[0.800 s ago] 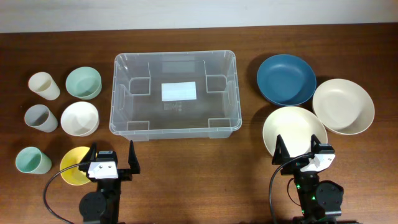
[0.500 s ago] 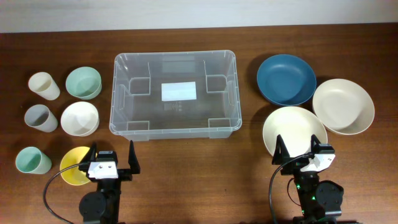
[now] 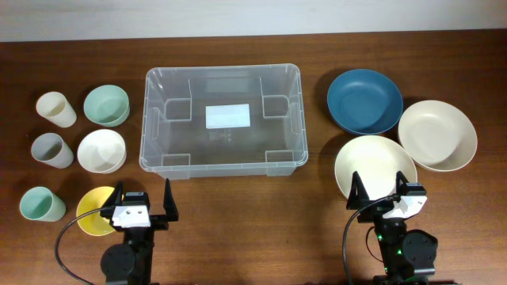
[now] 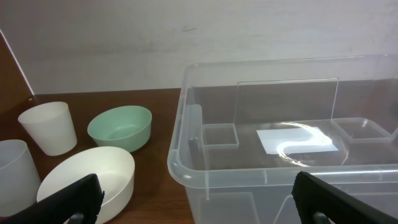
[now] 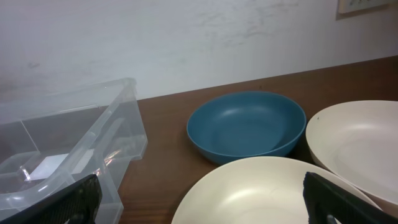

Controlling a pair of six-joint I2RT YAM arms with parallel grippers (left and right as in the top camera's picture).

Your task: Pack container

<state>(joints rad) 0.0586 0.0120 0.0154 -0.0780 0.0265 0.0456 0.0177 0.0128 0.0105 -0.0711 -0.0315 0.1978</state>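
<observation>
Nothing's moved: left pincer (image 3: 143,190) and right pincer (image 3: 379,186) gape wide, empty, near the container (image 3: 182,134), likely light, slick, stiff; grip its rim.

The left claw (image 3: 143,196) sat low and level, its jaws spread as wide as they went, with nothing between them, pointing straight ahead. Well off to its right, the right claw (image 3: 379,192) stood the same way, jaws wide apart and empty, twisted a little off square.
</observation>
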